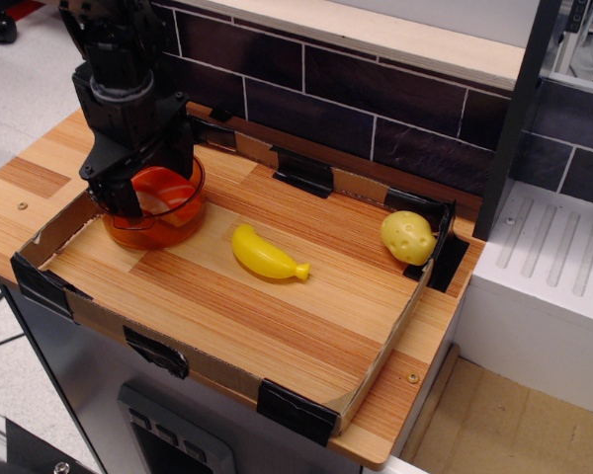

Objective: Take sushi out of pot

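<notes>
The translucent orange pot (170, 229) stands at the left end of the cardboard-walled tray. The sushi (164, 185) lies inside it; most of it, orange-red on top, shows between the fingers, the rest is hidden by the gripper. My black gripper (152, 184) has come down into the pot from above. Its jaws are open, one finger (124, 200) at the pot's left wall and the other at the back right, standing on either side of the sushi. I cannot tell whether the fingers touch it.
A yellow toy banana (265, 256) lies mid-tray, right of the pot. A yellow lumpy potato (407, 237) sits in the far right corner. The tray has low cardboard walls (381, 351) with black tape corners. A dark tiled wall (336, 99) rises behind.
</notes>
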`<action>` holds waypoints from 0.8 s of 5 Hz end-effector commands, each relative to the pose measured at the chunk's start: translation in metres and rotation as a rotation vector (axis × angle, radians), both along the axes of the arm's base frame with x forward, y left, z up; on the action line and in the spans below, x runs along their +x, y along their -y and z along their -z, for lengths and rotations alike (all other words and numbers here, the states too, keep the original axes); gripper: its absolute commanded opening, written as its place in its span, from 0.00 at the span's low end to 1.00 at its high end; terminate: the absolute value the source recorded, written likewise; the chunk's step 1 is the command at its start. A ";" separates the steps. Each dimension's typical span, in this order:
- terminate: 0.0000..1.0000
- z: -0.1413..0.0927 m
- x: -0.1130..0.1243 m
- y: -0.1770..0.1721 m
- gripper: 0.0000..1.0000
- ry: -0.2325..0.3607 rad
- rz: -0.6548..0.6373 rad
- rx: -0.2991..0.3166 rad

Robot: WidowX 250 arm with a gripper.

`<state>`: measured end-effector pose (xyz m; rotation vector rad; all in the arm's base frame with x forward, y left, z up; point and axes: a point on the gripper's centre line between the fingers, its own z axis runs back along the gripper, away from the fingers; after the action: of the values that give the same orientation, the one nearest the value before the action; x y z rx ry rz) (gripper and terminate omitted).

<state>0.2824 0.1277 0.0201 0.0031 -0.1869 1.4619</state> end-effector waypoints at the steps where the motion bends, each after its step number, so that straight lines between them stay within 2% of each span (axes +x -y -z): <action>1: 0.00 -0.006 -0.004 0.004 0.00 0.018 0.012 0.008; 2: 0.00 -0.017 -0.003 0.002 0.00 -0.001 0.012 -0.010; 3: 0.00 -0.034 -0.002 -0.002 0.00 0.023 0.002 -0.012; 4: 0.00 -0.065 -0.001 -0.007 0.00 0.123 -0.044 0.016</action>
<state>0.2836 0.1338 0.0730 -0.0624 -0.2431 1.5066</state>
